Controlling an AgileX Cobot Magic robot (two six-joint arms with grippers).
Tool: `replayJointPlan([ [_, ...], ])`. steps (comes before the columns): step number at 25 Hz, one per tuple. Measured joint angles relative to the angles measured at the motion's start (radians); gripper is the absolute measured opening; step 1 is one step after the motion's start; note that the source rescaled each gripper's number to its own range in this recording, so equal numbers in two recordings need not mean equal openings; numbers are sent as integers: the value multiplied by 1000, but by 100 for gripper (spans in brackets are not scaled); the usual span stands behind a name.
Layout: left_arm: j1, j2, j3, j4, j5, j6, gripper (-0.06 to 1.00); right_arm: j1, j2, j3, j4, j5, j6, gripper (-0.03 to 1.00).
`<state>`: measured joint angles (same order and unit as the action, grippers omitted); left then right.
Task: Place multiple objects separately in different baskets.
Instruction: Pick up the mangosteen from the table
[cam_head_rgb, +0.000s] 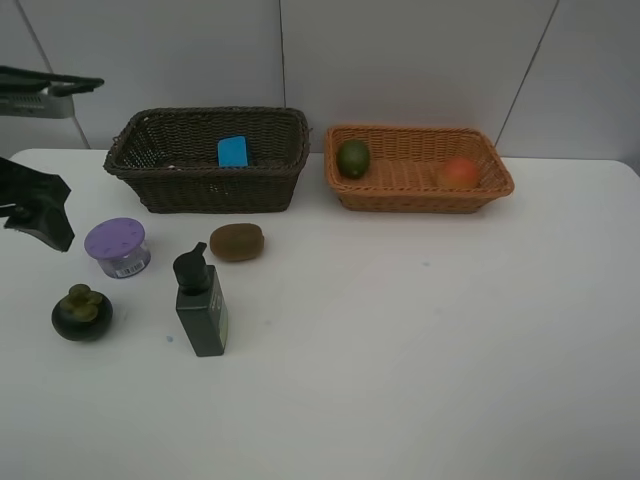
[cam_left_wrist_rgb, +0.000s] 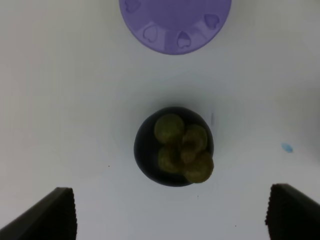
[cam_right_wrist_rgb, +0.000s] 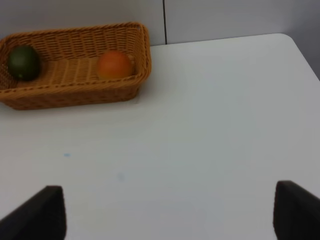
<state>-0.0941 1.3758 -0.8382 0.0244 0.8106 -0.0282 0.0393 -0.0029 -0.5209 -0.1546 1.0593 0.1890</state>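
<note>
Left wrist view shows the dark mangosteen (cam_left_wrist_rgb: 173, 146) on the surface (cam_left_wrist_rgb: 60, 100), centred before the left end effector (cam_left_wrist_rgb: 177, 214), which gapes wide and holds nothing. We judge a pick is due: we should descend straight and close on the round body below its cap, lest it roll. Our right end effector (cam_right_wrist_rgb: 165, 215) is likewise wide open and empty. The dark brown basket (cam_head_rgb: 200, 190) holds a blue eraser block (cam_head_rgb: 232, 152). The orange-tan basket (cam_head_rgb: 420, 197) holds a green fruit (cam_head_rgb: 353, 158) and an orange-red fruit (cam_head_rgb: 459, 172).

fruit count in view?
4: round green fruit and orange-red fruit in orange-tan wicker basket; brown kiwi, dark mangosteen on white table. More may hide in dark brown basket.
</note>
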Motion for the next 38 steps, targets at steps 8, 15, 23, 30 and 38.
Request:
replayJointPlan([
  [8,0,3,200,-30,-217,1,100,0,0,0,0,0,0,100],
  [15,0,7,295,-41,-296,4,100,0,0,0,0,0,0,100],
  [23,0,44,309,-41,-357,8,100,0,0,0,0,0,0,100],
  [30,0,153,312,-56,-440,13,100,0,0,0,0,0,0,100],
  [38,0,176,310,-61,-478,16,100,0,0,0,0,0,0,100],
])
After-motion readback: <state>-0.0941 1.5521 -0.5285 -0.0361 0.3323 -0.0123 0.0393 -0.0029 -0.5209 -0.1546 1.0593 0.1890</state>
